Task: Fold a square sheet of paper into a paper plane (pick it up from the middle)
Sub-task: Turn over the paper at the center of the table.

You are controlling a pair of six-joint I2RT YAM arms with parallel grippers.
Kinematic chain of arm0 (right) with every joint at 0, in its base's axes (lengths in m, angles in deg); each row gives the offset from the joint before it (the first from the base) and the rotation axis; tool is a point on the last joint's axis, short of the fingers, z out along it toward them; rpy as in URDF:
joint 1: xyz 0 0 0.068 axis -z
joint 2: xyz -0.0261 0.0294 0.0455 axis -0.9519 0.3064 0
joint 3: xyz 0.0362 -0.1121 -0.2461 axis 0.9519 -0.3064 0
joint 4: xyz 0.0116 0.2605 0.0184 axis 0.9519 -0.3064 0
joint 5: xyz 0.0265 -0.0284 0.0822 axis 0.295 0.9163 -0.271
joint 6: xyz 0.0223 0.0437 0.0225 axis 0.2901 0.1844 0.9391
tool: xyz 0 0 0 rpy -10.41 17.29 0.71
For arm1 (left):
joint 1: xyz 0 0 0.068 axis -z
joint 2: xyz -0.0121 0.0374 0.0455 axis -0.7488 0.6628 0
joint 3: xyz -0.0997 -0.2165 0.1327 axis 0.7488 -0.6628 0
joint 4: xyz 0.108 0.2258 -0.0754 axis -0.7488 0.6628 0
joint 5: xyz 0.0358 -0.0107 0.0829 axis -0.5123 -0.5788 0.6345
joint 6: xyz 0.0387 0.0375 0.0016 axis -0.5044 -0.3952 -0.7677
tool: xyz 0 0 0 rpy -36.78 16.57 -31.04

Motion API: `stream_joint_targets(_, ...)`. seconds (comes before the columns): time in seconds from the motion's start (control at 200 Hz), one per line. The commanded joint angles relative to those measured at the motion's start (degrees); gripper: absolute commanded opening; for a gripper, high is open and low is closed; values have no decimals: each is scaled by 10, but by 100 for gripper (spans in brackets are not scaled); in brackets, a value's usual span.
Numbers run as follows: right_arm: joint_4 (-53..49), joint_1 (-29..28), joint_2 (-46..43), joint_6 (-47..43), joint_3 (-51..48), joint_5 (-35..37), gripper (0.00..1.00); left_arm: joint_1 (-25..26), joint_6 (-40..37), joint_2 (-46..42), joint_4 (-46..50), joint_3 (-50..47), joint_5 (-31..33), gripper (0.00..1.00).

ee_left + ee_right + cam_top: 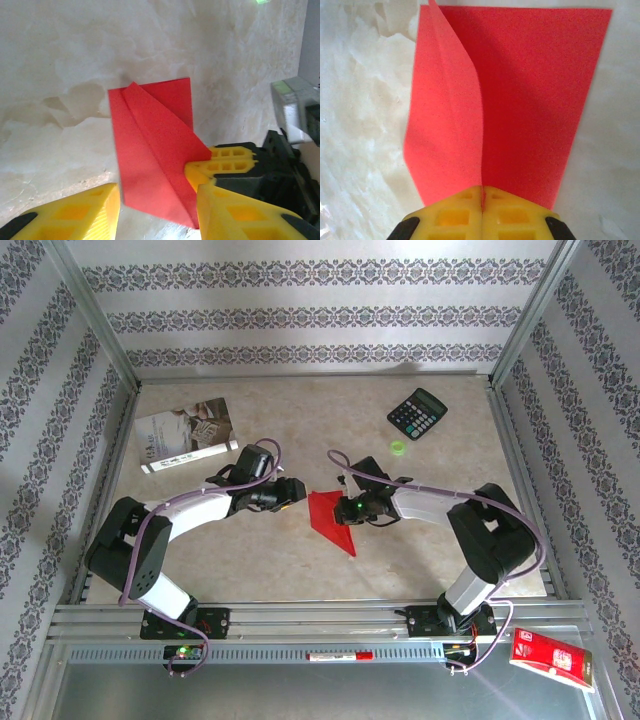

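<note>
top external view: a pale marbled tabletop [250,560] inside a walled cell with patterned paper. near the middle lies the red sheet of paper [332,518], partly folded into a pointed shape with its tip toward the near edge. the right claw [345,512] meets the sheet on its right side. the left claw [293,490] sits just left of the sheet. a black calculator [417,414] and a small green object [398,448] lie toward the far right, a grey-white booklet [186,435] toward the far left, and a glossy red packet [552,660] on the metal ledge at the near right.

left wrist view: the left claw [157,200] has its yellow fingers [95,212] spread moderately apart, gripping nothing, with the sheet of paper [150,150] below them. a diagonal fold runs across the sheet. the right claw [192,172] pinches the sheet's right edge.

right wrist view: the right claw [482,192] is pressed fully together on the near edge of the sheet of paper [530,90], at its crease. the left flap stands up from the tabletop; the right half lies flat.
</note>
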Motion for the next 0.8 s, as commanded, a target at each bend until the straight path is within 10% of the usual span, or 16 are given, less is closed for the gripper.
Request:
stream_joint_targets(0.0, -110, 6, -77, -44, 44, 110, 0, -18, -6, -41, 18, -13, -7, 44)
stream_joint_targets(0.395, -473, -122, -88, -49, 207, 673, 0, -101, -42, -137, 97, -32, 27, 46)
stream_joint_targets(0.794, -541, -270, 181, 125, 308, 666, 0, -195, -61, -170, 148, -20, 44, 47)
